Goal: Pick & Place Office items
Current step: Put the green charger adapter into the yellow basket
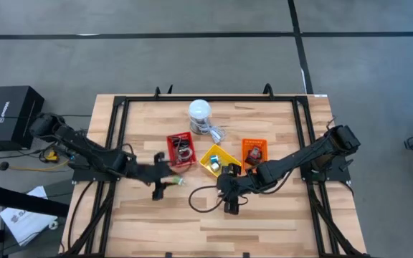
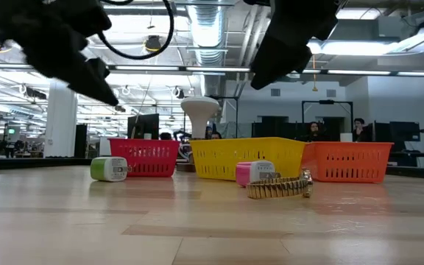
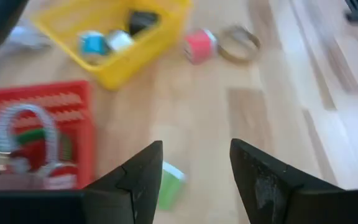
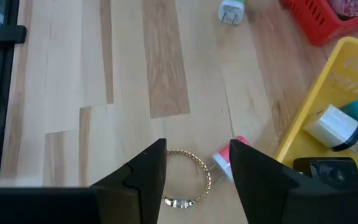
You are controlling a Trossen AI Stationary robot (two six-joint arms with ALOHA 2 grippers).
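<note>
**A:** Why does the left gripper (image 3: 194, 180) hang with its fingers spread and nothing between them?

**B:** It looks lined up on the green charger (image 3: 168, 182), which lies on the table (image 1: 264, 222) just below and ahead of its fingertips, beside the red tray (image 3: 48, 102). Spread jaws would let it drop around the piece.

**A:** And the right gripper (image 4: 194, 171)?

**B:** Also open and empty. The gold watch band (image 4: 188, 180) lies directly under it, with the pink charger (image 4: 229, 158) touching or nearly touching the band, just past one finger.

**A:** Why there?

**B:** Probably to take either piece for the yellow tray (image 4: 328, 81) close beside it, which already holds white, blue and black items.
</note>
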